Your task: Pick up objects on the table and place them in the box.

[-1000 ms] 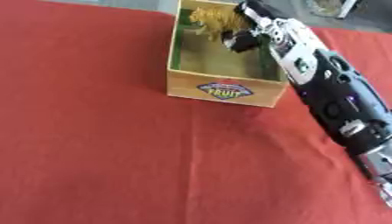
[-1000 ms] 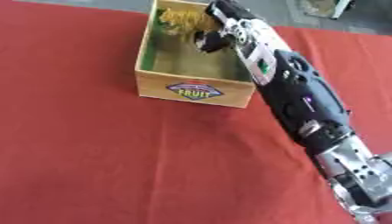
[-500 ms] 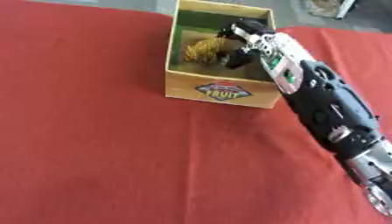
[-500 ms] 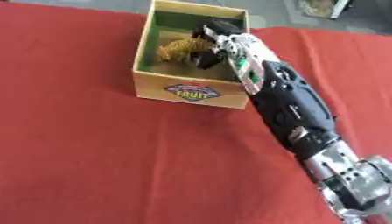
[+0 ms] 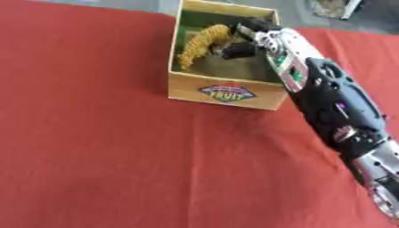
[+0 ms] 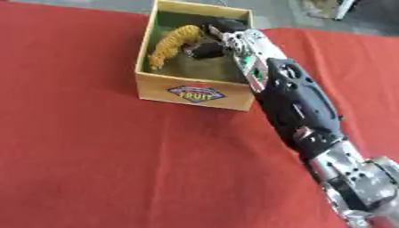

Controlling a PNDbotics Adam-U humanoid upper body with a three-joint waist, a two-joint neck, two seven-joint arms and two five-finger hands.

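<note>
The right hand (image 5: 243, 41) is down inside the box (image 5: 226, 91), reaching in over the right-hand wall, with the arm running back toward the lower right corner of both views. Its dark fingers (image 6: 204, 48) look curled toward the yellow object (image 5: 199, 42), but they are open, not closed on it, though I cannot tell whether they still touch it; black fingers over the box's shadowed interior hide the contact. The yellow object, a striped toy tiger, sits directly to the hand's left, within the box walls. Its long axis runs diagonally, upper end near the fingers and far wall, lower end slanting toward the left wall and the labelled front. It seems to rest on or near the box floor, so this looks like the release stage of a placement. For a clean exit, the hand would need to rise up and to the right, away from that axis. The left hand shows in neither view. The red worktop (image 5: 93, 147) spreads around the box.
</note>
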